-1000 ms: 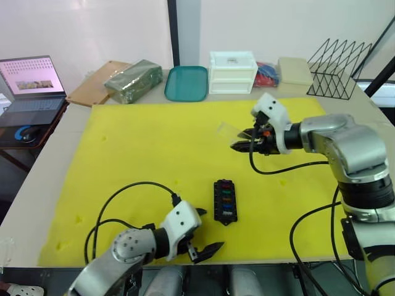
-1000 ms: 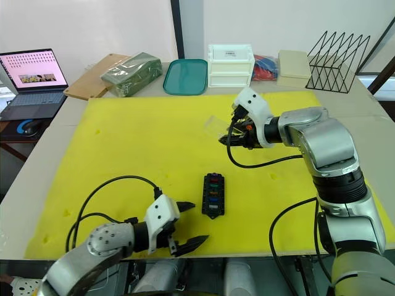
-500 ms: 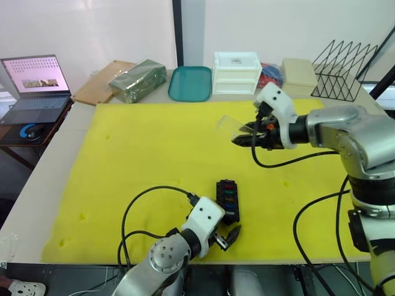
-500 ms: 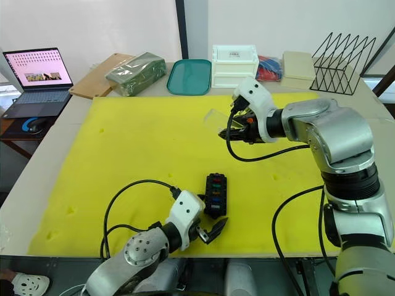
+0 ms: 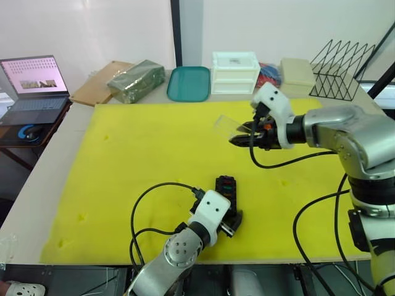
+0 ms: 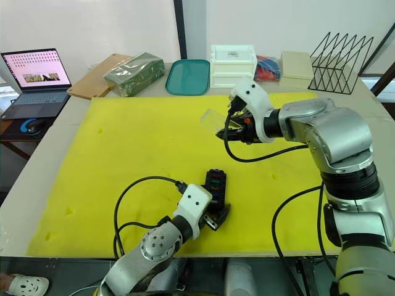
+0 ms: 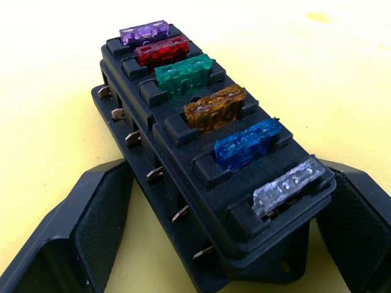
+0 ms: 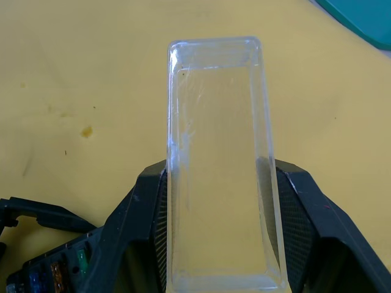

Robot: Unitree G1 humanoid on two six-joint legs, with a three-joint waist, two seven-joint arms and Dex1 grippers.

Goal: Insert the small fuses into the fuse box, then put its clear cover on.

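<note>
The fuse box [image 5: 226, 187] is a black block lying on the yellow mat [image 5: 136, 148], near its front edge. Several small fuses [image 7: 183, 73] sit in its slots in one row: purple, red, green, amber, blue and clear. My left gripper [image 5: 231, 221] is at the box's near end, open. Its fingers [image 7: 67, 238] stand on either side of the box, with a little mat showing in the gaps. My right gripper [image 5: 239, 137] hovers above the mat, farther back and to the right, shut on the clear cover [image 8: 220, 171]. The cover points away from the fingers.
Along the table's back edge stand a teal tray [image 5: 187, 83], a white drawer unit [image 5: 233, 72], a wire rack [image 5: 338, 68] and a green package [image 5: 134, 80]. A laptop [image 5: 28, 83] sits at the far left. A black cable [image 5: 154, 194] loops over the mat beside my left arm.
My left gripper has moved right and forward from the mat's front edge to the fuse box's near end, and now straddles it. The right gripper has stayed in place, holding the cover.
</note>
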